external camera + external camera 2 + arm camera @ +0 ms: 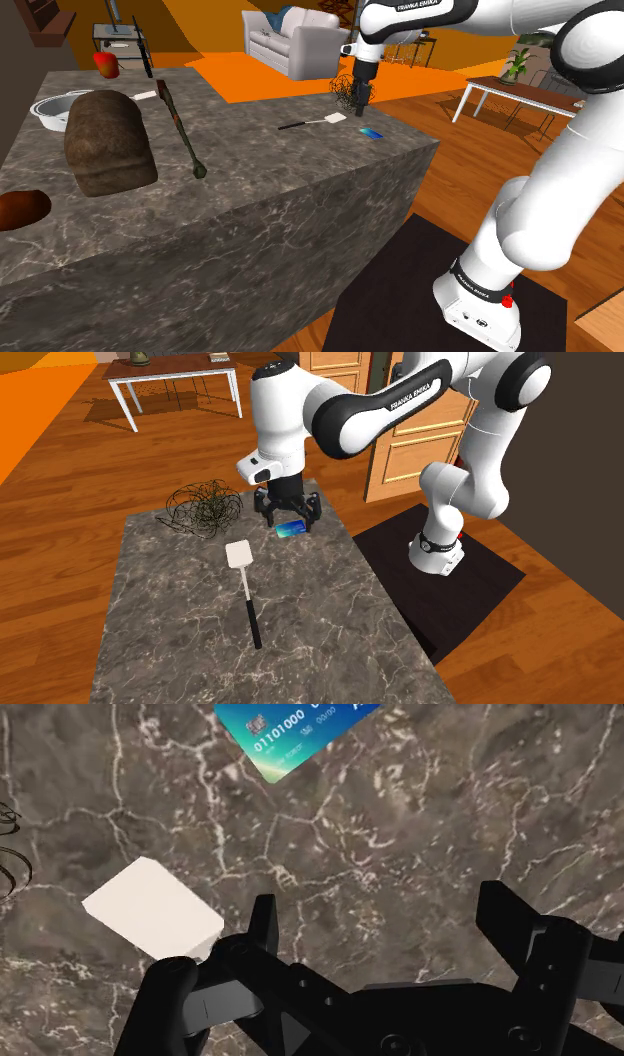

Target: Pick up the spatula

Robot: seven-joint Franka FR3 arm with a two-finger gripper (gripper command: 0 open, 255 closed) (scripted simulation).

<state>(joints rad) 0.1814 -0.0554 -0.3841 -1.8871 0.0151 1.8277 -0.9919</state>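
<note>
The spatula (243, 580) lies flat on the dark marble counter (180, 642), with a white square blade (335, 118) and a thin black handle. My black gripper (288, 512) hangs open just above the counter near its edge, beside a blue card (291, 528). The blade sits a short way to the side of the fingers, apart from them. In the wrist view the white blade (155, 909) lies outside one finger (263, 929), and my gripper (390, 924) has only bare marble between its fingers. Nothing is held.
A tangled dark wire object (205, 507) sits at the counter's corner close to the gripper. Farther along the counter are a brown loaf (108, 140), a long dark utensil (183, 130), a grey bowl (55, 108) and a red apple (106, 64). Past the counter edge (430, 150) is wooden floor.
</note>
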